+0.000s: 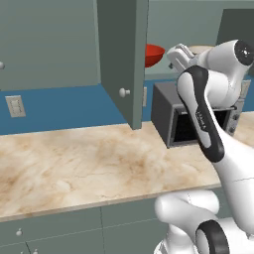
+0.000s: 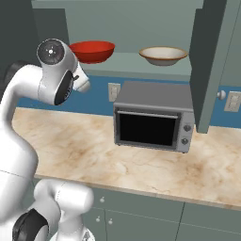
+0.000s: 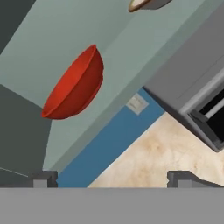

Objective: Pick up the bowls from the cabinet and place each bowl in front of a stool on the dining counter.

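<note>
The glossy red bowl [image 2: 92, 51] and the cream-white bowl with a tan rim [image 2: 163, 55] stand apart on the shelf of the open grey-green cabinet [image 2: 123, 64]. In the hand view the red bowl [image 3: 74, 85] lies ahead of and above my gripper [image 3: 113, 179], well apart from it. The cream bowl [image 3: 146, 4] is at the top edge. My gripper is open, with nothing between its widely spread fingertips [image 3: 43, 178]. From the left base view the red bowl [image 1: 154, 53] peeks out behind the open door [image 1: 121, 59], beside my white hand. The stools and dining counter are out of view.
A dark grey microwave [image 2: 153, 117] stands on the marble wall worktop [image 1: 84, 163] directly under the shelf. A second open cabinet door [image 2: 212, 61] hangs to the right. Wall outlets [image 2: 113, 91] sit on the blue backsplash.
</note>
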Tool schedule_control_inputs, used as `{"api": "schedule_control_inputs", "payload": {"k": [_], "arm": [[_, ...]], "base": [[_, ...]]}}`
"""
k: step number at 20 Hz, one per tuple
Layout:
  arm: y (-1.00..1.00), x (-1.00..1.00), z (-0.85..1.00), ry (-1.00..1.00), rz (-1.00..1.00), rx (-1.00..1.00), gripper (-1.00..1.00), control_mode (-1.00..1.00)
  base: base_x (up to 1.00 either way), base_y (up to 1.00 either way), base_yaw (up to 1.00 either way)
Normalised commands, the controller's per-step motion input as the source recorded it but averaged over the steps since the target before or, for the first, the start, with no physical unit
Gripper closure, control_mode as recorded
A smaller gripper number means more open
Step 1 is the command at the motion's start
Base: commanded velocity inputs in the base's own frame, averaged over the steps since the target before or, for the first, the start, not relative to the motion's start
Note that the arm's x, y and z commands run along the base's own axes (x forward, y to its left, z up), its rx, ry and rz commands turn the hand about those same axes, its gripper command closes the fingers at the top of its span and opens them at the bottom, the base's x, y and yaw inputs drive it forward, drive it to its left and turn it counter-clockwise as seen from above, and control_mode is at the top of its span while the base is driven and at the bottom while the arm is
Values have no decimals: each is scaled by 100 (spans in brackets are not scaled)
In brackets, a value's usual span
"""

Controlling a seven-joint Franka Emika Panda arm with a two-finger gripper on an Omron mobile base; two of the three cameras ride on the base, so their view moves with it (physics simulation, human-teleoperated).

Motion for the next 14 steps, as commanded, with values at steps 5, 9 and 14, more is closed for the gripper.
{"api": "schedule_control_inputs", "payload": {"k": [5,9,14], "arm": [[0,54,8,21,0,0,-100,-100],[0,48,0,5,0,0,-100,-100],[0,42,0,0,0,0,-100,-100]], "base": [[0,0,0],[0,0,0],[0,0,0]]}}
